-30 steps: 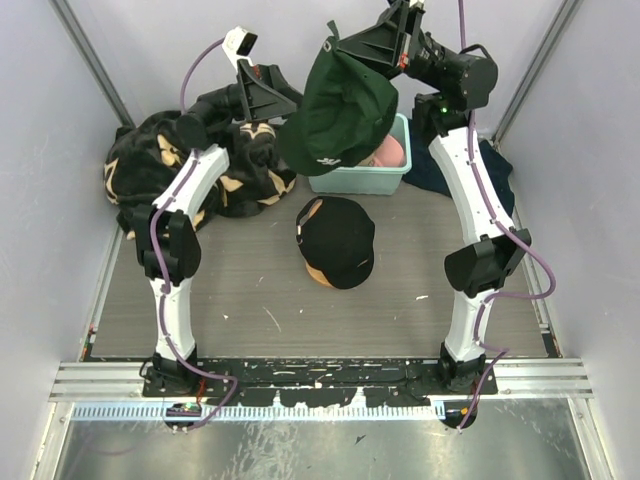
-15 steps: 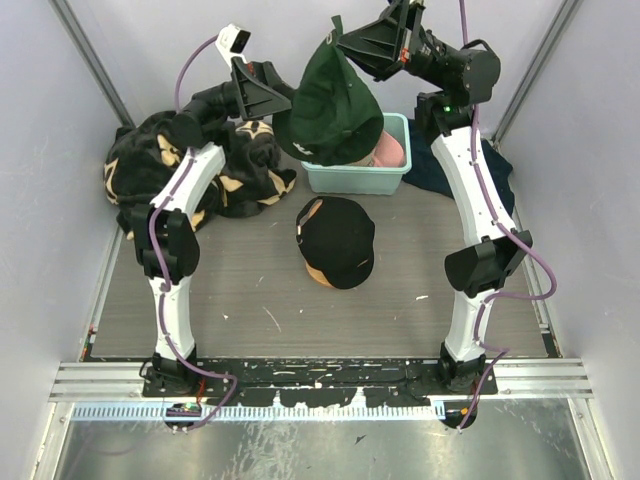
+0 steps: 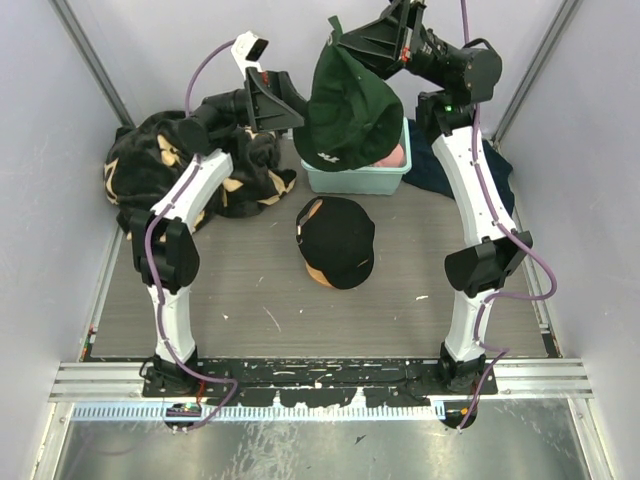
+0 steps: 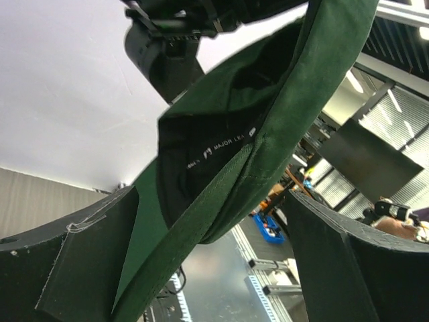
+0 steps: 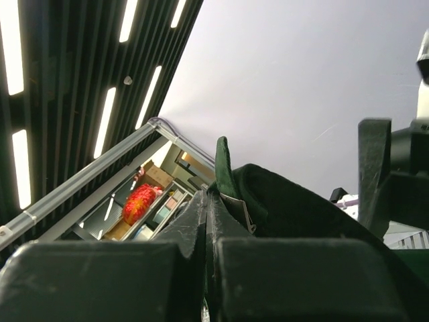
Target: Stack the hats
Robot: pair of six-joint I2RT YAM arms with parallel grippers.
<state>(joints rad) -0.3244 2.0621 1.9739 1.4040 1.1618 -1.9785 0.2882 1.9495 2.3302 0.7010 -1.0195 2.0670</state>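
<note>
A dark green hat [image 3: 355,110] hangs in the air over the back of the table, my right gripper [image 3: 340,42] shut on its rear edge. In the right wrist view the pinched fabric of the green hat [image 5: 295,208] rises from the shut right gripper [image 5: 209,225]. My left gripper [image 3: 293,103] stands open at the hat's left side. In the left wrist view the rim of the green hat [image 4: 268,114] slants between the spread fingers of the left gripper [image 4: 221,268]. A black hat [image 3: 338,238] with tan at its edge lies mid-table. A pink hat [image 3: 395,153] sits in the bin.
A teal bin [image 3: 350,182] stands at the back centre under the hanging hat. A black blanket with tan marks [image 3: 160,165] is heaped at the back left. A dark navy cloth [image 3: 445,170] lies at the back right. Grey walls close in both sides.
The green hat has swung right. My left gripper has moved to the right against it, still open. The right gripper keeps its hold.
</note>
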